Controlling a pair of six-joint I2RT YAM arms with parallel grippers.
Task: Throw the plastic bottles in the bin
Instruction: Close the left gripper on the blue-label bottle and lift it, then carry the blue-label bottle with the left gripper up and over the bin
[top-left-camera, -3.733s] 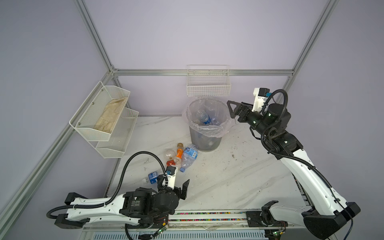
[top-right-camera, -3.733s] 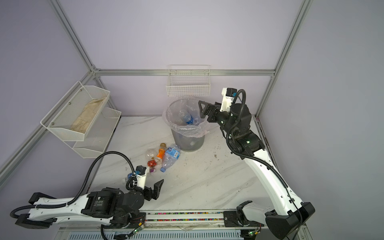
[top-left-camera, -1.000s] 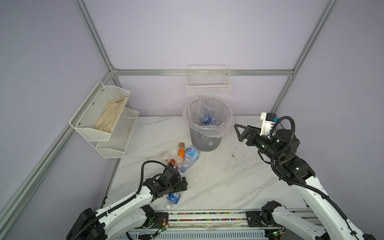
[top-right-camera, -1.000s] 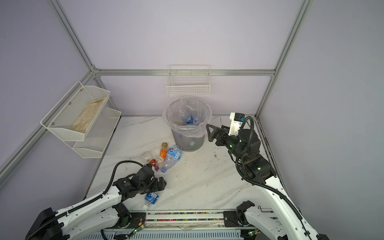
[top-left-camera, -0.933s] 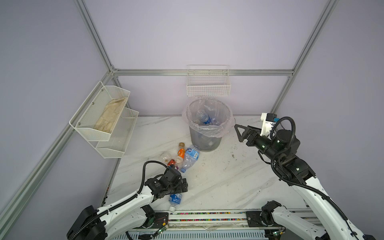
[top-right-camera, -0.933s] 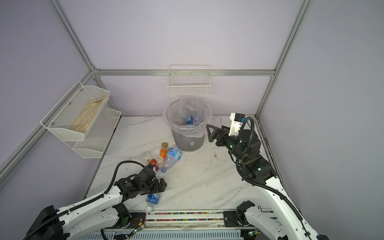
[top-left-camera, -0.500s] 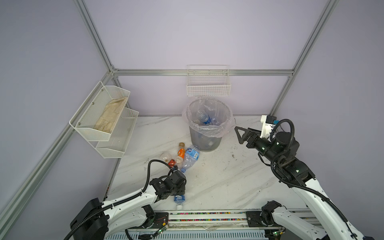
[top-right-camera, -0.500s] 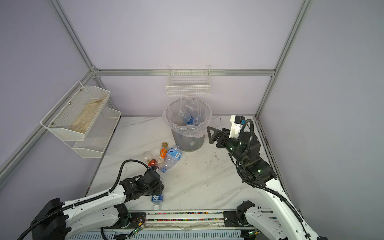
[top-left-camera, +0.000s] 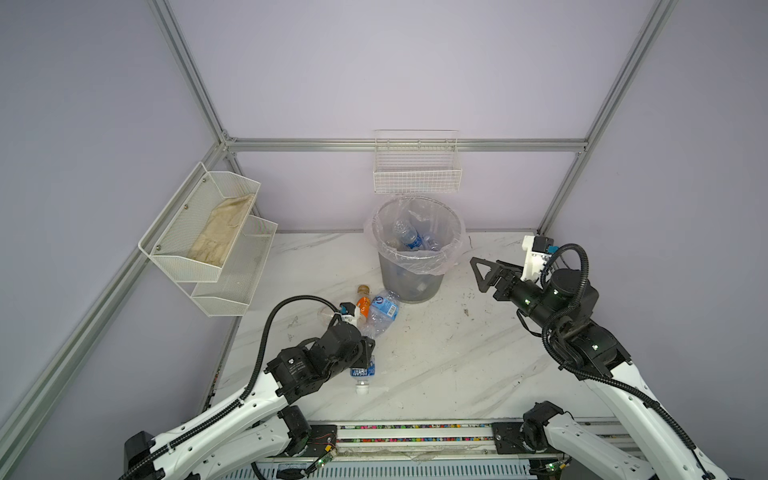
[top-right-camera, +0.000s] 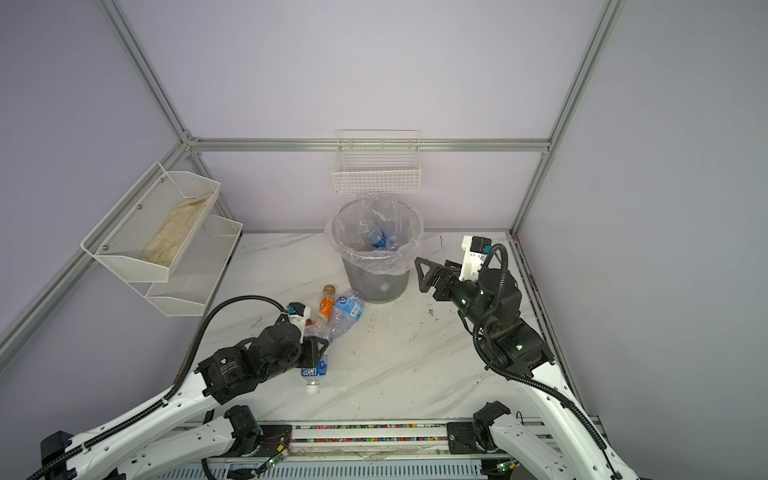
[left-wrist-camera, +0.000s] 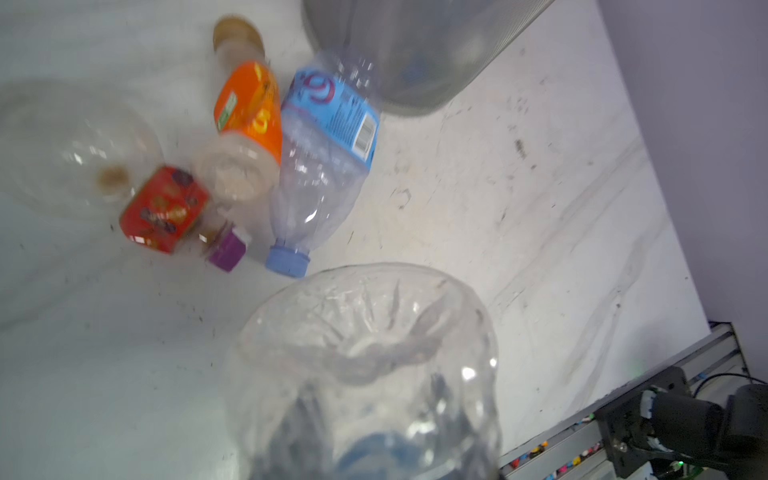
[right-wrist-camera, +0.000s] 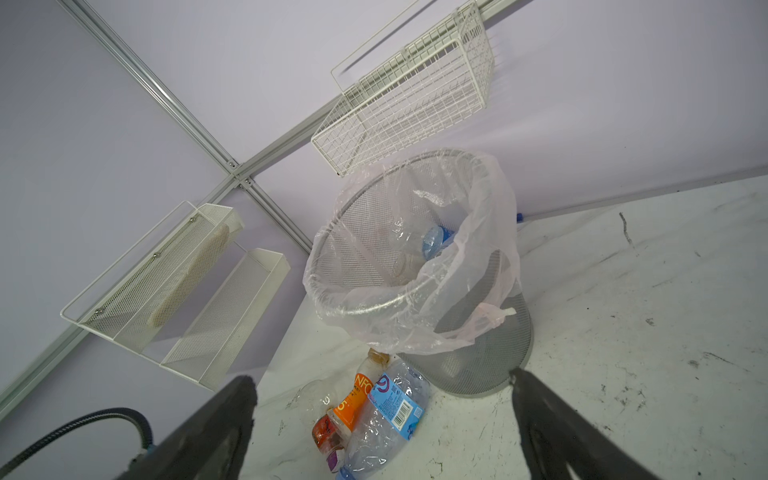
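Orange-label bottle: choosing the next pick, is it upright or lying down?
Lying down: the orange-label bottle stretches along the table, brown cap toward the bin.

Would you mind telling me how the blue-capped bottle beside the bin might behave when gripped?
The blue-capped bottle looks empty, so it is probably light. Its dented clear wall suggests it will give under the jaws. Lying on its round side, it may roll if nudged.

Some bottles (top-left-camera: 382, 309) are lying on the table (top-left-camera: 440, 361) just in front of the bin (top-left-camera: 415, 286); more are sitting inside it.
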